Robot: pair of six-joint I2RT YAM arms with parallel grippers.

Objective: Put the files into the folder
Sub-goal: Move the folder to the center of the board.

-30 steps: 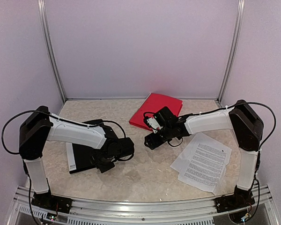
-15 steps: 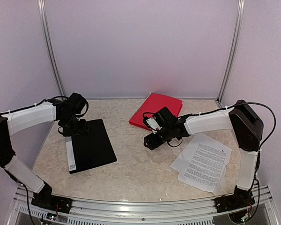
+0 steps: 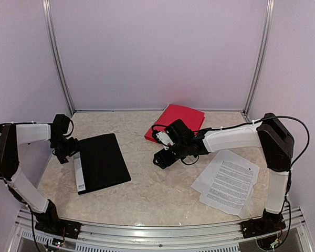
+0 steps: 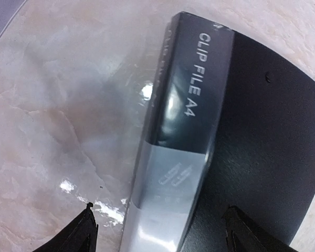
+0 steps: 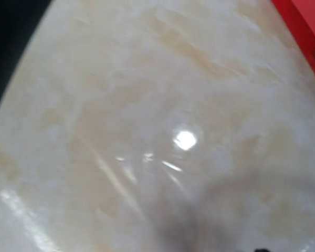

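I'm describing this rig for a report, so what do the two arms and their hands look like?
Left arm and right arm: white tubular links, bulky black joints, loose black cables looping alongside. Left hand and right hand are black.

Around me stand a plain pale-lilac back wall (image 3: 157, 52) and matching side walls (image 3: 16, 63), joined at the corners by slim aluminium posts (image 3: 59, 63), while below me a glossy beige marbled table (image 3: 163, 194), edged in front by a metal rail (image 3: 157, 229), catches bright glints (image 5: 185, 139) of light.
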